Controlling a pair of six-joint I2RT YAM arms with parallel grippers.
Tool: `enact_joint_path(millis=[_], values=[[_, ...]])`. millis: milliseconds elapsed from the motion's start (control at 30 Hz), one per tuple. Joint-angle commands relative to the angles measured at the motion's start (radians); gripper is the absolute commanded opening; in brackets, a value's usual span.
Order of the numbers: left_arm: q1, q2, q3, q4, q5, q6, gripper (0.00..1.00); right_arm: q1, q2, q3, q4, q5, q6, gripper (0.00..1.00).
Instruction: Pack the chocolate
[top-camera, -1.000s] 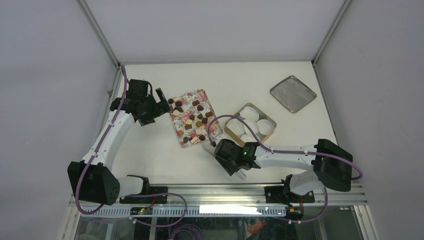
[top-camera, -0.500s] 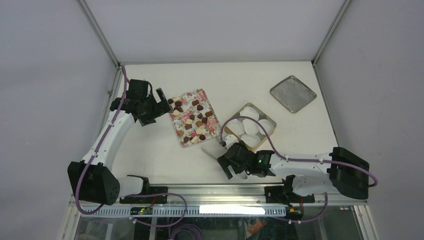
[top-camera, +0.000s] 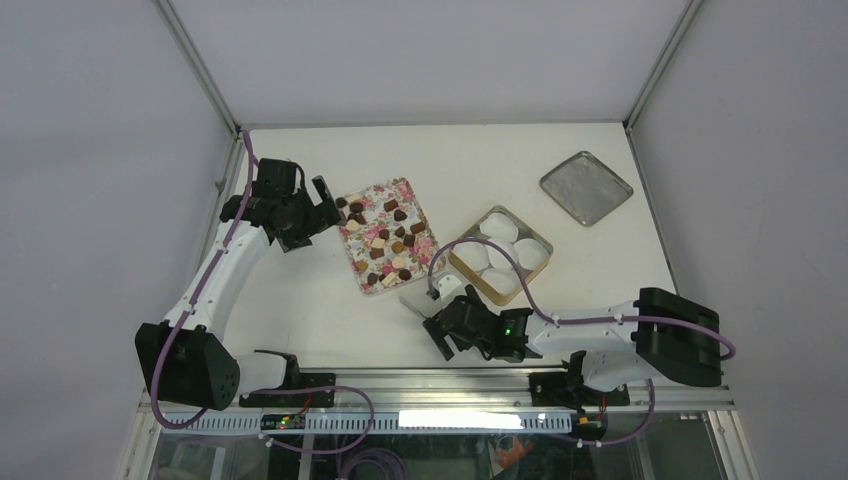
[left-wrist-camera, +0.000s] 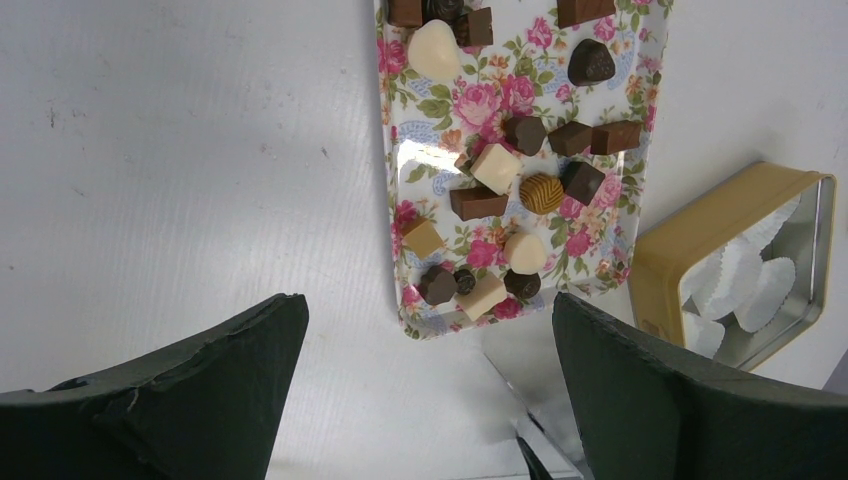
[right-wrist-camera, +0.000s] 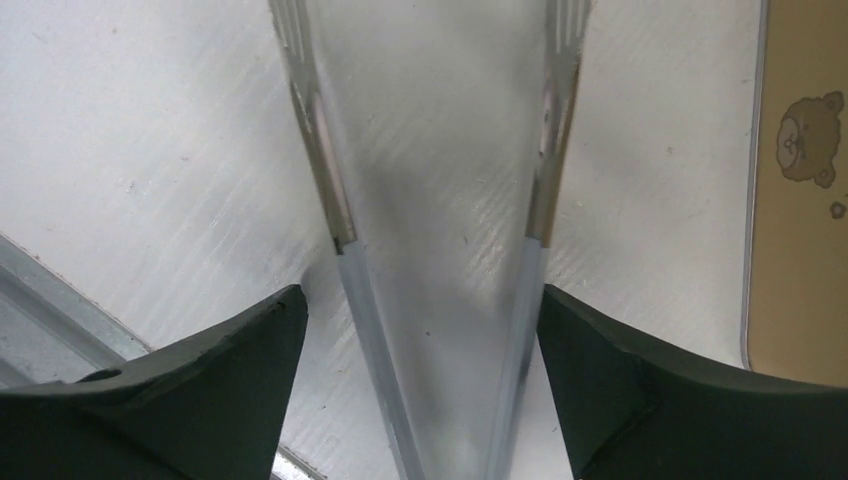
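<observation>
The chocolate, small dark, tan and cream pieces, lies scattered on the pink floral tray. My left gripper hovers open just left of the tray, holding nothing. Metal tongs lie on the table near the tray's front corner. My right gripper is open, its fingers straddling the tongs' rear end; there is a gap on the left side.
A gold tin holding white paper cups sits right of the tray, close to the right gripper. Its silver lid lies at the back right. The table's metal front rail runs just in front of the right gripper.
My right gripper has opened wide around the tongs, and the right arm has shifted a little. The left arm has stayed still.
</observation>
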Motion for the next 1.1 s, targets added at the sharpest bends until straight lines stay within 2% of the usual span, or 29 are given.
enact_joint_path(millis=[0, 133, 467, 533, 600, 633, 833, 967, 1067], values=[[0.004, -0.028, 0.022, 0.029, 0.018, -0.005, 0.99, 0.007, 0.008, -0.01, 0.034, 0.04, 0.021, 0.82], [0.004, -0.029, 0.019, 0.029, 0.013, -0.002, 0.99, 0.008, -0.018, -0.032, 0.016, 0.055, 0.042, 0.77], [0.004, -0.031, 0.014, 0.03, 0.023, -0.004, 0.99, 0.068, -0.024, -0.024, -0.057, 0.111, 0.124, 0.77], [0.004, -0.032, 0.016, 0.032, 0.024, -0.003, 0.99, 0.087, -0.018, -0.031, -0.06, 0.133, 0.146, 0.75], [0.004, -0.03, 0.017, 0.035, 0.024, -0.003, 0.99, 0.099, -0.004, -0.033, -0.056, 0.155, 0.16, 0.63], [0.004, -0.027, 0.019, 0.034, 0.025, -0.003, 0.99, 0.104, 0.005, -0.029, -0.06, 0.168, 0.167, 0.51], [0.004, -0.021, 0.026, 0.035, 0.031, -0.001, 0.99, 0.119, -0.046, 0.006, -0.119, 0.143, 0.1, 0.0], [0.004, -0.026, 0.023, 0.036, 0.026, 0.004, 0.99, 0.119, -0.153, 0.119, -0.326, 0.101, 0.065, 0.0], [0.004, -0.025, 0.024, 0.036, 0.022, 0.003, 0.99, 0.114, -0.235, 0.236, -0.49, 0.14, 0.053, 0.0]])
